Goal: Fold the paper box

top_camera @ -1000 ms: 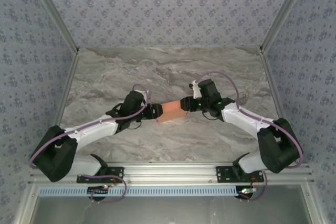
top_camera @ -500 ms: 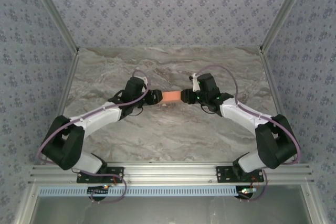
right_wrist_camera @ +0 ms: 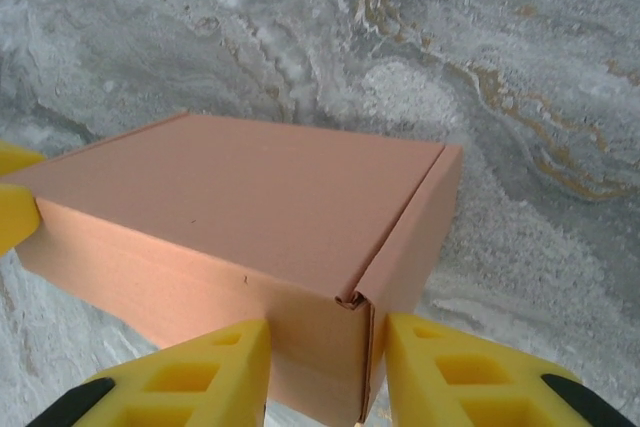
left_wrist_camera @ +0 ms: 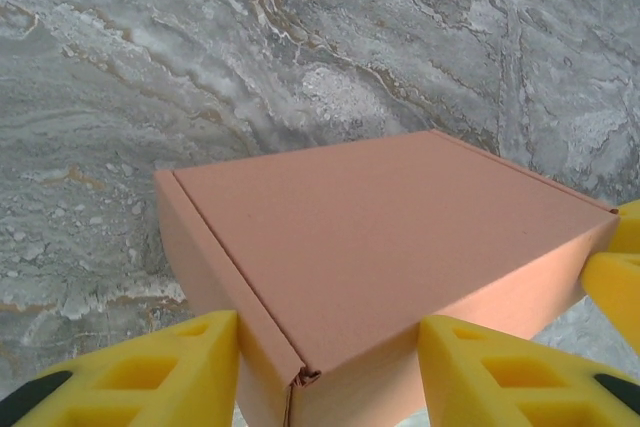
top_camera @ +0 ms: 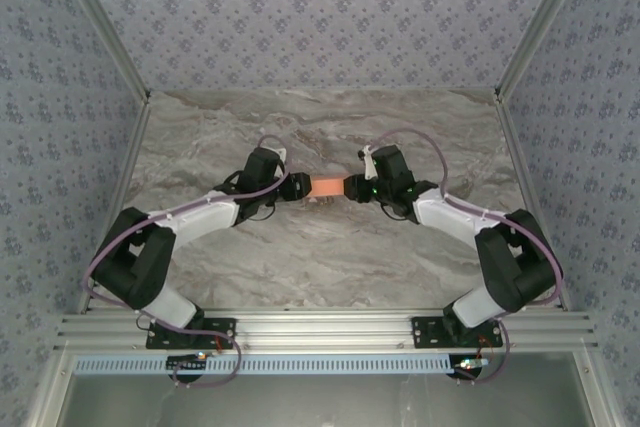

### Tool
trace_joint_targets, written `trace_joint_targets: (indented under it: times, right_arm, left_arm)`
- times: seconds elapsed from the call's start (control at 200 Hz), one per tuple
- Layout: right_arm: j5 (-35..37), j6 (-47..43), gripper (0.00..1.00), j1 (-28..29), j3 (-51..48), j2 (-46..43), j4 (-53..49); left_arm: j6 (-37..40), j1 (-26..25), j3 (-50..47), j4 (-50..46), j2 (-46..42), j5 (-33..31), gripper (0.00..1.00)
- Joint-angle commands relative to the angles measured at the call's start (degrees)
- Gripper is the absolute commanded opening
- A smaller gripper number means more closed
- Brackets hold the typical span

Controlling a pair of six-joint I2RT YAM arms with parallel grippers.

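The marble table is as it was, but I have shifted over it. Since a second ago my two arms, the left arm and the right arm, have drawn their elbows in and reached farther from their bases. The one paper box has gone with them. It sat nearer me and skewed then, showing a broad salmon face from above. Now it lies level between my wrists, near the middle of the table, and shows as a narrower strip.

It is folded shut, a flat rectangular box. I cannot tell whether it clears the marble.

I have two grippers, each with two yellow fingers. My left gripper is partly closed, its fingers pressed to either side of one end. My right gripper pinches the opposite end the same way, at a narrower spread, fingers touching the card.
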Motion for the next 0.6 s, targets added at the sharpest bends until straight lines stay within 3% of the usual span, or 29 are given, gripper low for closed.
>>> trace_joint_targets:
  times: [0.0, 0.28, 0.595]
  right_arm:
    - [-1.6, -1.3, 0.37, 3.5, -2.2, -1.8, 0.7]
    - [3.4, -2.7, 0.37, 8.3, -6.1, -1.0, 2.6]
    - [5.4, -2.4, 0.41, 9.7, -9.0, 2.0, 4.0]
  left_arm:
    - [0.0, -2.3, -2.7, 3.7, -1.2, 4.2, 0.49]
    - [-1.5, -4.9, -6.6, 7.2, 1.4, 2.5, 0.49]
    - [-1.6, -5.8, -7.0, 8.7, 4.9, 1.6, 0.49]
